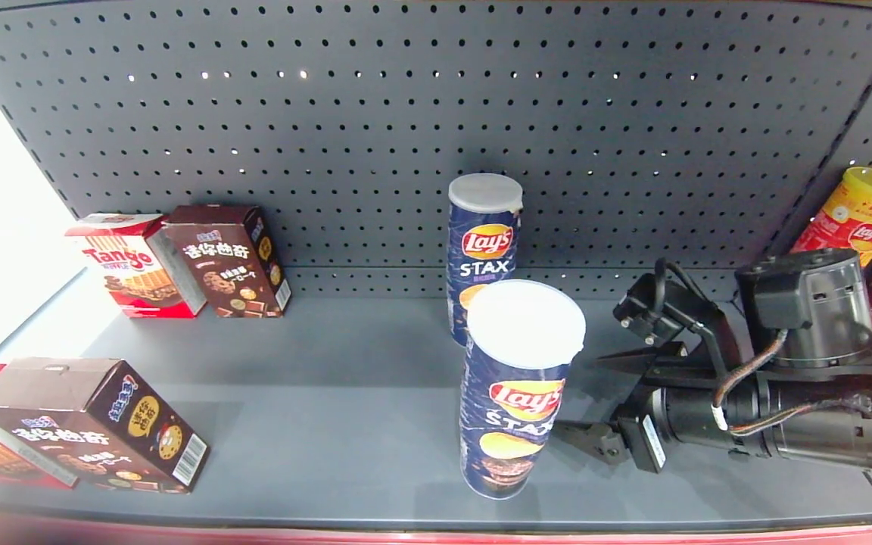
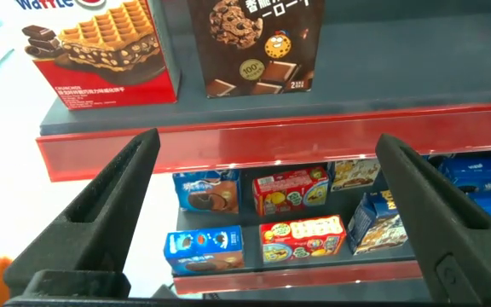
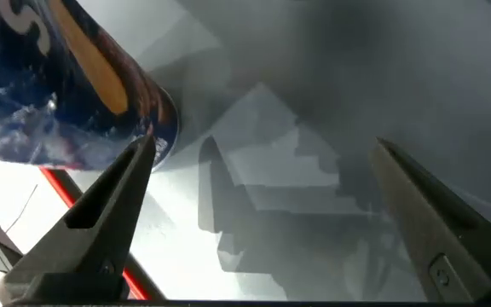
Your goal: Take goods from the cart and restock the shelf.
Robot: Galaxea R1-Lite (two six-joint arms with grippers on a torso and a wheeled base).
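White glare floods in from the left. The shelf (image 1: 330,393) is well lit; its back wall (image 1: 406,113) looks bent.

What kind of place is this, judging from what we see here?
Most likely a shop or supermarket aisle: a grey shelf with a pegboard back holds chip cans and biscuit boxes, and a lower shelf carries more packaged snacks.

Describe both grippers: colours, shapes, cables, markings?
Right gripper: matte black, two tapered wedge fingers, a white label on its base. A braided dark cable loops along the black cylindrical arm. Left gripper has the same black wedge fingers.
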